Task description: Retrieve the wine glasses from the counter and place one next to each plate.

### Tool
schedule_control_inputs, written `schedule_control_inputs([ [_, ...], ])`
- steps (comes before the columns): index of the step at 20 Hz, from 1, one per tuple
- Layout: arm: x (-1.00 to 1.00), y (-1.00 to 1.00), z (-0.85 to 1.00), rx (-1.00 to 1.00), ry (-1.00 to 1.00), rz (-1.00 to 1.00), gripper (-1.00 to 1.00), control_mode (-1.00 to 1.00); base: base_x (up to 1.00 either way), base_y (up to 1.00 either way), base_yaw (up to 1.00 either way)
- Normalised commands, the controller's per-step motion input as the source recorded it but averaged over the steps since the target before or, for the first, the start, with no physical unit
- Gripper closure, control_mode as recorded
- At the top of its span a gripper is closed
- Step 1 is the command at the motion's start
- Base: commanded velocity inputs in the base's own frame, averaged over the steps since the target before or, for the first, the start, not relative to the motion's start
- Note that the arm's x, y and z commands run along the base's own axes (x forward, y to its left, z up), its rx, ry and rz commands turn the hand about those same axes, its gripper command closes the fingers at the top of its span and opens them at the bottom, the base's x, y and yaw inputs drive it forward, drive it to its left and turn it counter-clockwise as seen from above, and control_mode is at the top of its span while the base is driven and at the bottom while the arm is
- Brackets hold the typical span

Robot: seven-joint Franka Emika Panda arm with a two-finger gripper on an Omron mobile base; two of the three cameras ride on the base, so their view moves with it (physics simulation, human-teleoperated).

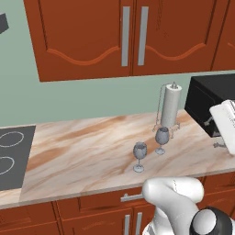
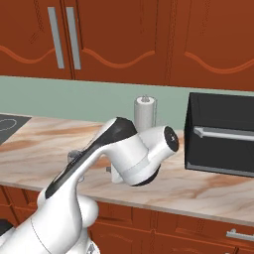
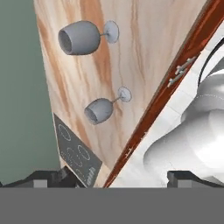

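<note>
Both wine glasses (image 1: 140, 155) stand upright mid-table (image 1: 82, 147), near the paper towel roll (image 1: 170, 106). Fingers (image 3: 43, 178) wide open, empty. Probably light, tippy, slippery, so grab the bowl, not the stem.

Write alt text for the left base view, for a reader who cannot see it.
Two grey-blue wine glasses stand upright and apart on a marbled counter, untouched, in front of a paper towel roll. A black cooktop lies at left, a black appliance at right, wood cabinets above.
</note>
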Motion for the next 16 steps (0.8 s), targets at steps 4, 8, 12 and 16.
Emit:
schedule_control_inputs([
  [4, 0.0, 0.0, -0.02, 0.25, 0.34, -0.1, -1.0, -1.0, 0.0, 0.0, 0.0],
  [8, 0.05, 0.0, -0.18, 0.26, 0.31, -0.09, -1.0, -1.0, 0.0, 0.0, 0.0],
  [12, 0.07, 0.0, -0.32, 0.26, 0.13, -0.09, -1.0, -1.0, 0.0, 0.0, 0.0],
  [16, 0.19, 0.0, -0.27, 0.17, 0.01, -0.05, -1.0, -1.0, 0.0, 0.0, 0.0],
])
